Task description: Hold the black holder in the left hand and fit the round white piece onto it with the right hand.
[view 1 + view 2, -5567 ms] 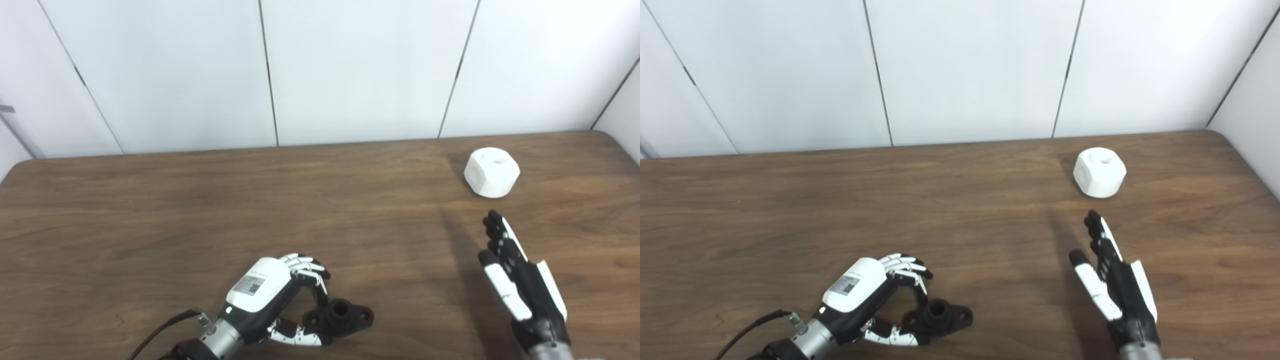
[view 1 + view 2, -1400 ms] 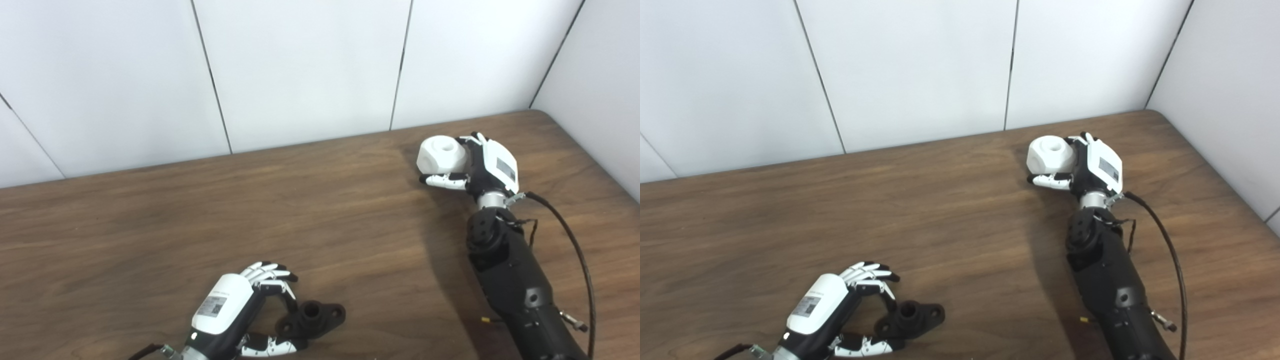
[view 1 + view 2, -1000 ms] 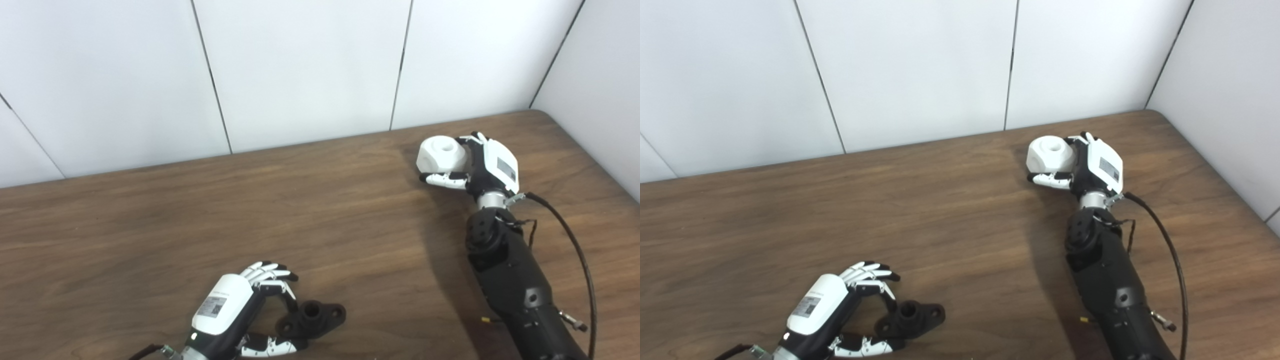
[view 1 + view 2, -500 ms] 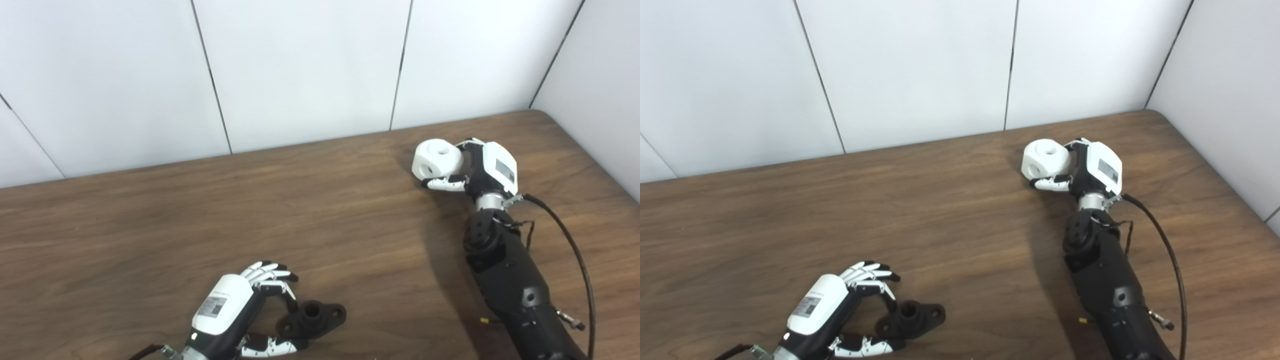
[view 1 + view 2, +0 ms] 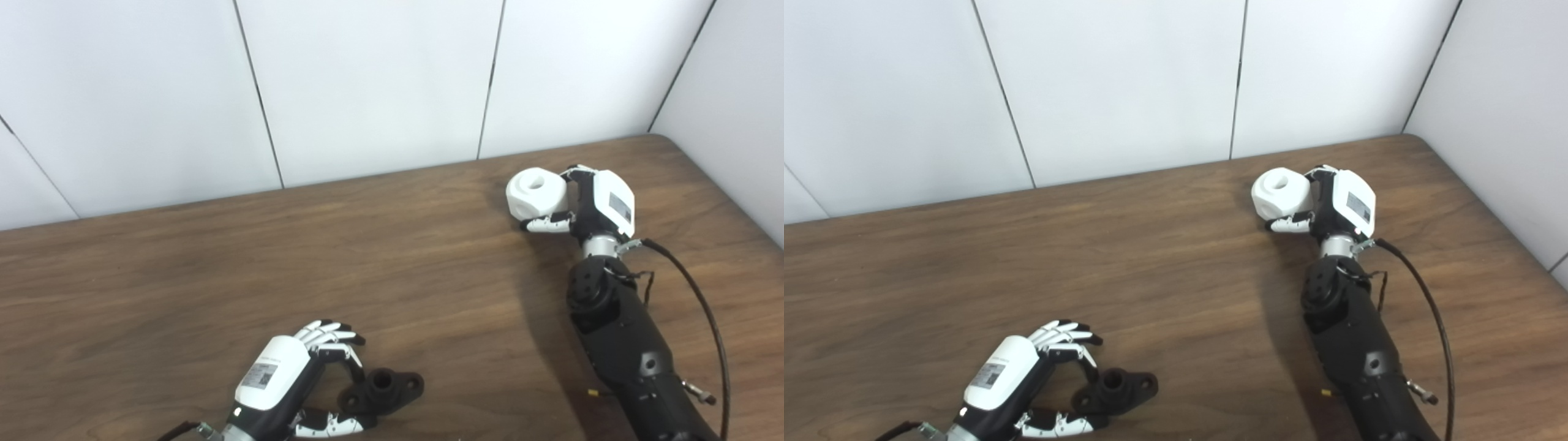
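Wooden tabletop (image 5: 184,257): right hand (image 5: 591,202) grips the round white plastic piece (image 5: 537,193); left hand (image 5: 288,380) curls around the black flanged holder (image 5: 386,389). Next, probably carry the piece across to it.

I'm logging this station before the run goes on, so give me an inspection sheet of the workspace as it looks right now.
Surface: wooden table, dark brown, bare in the middle.
Job's things: black holder lying flat near the front edge; round white piece far right, tilted.
Clutter: nothing seen.
Hands: left hand curled around the holder's left end, which rests on the table, grip unclear; right hand shut on the white piece, fingers behind it.
Cables: black cable looping from the right wrist along the arm; another at the left wrist.
Surroundings: white panelled wall behind and to the right.
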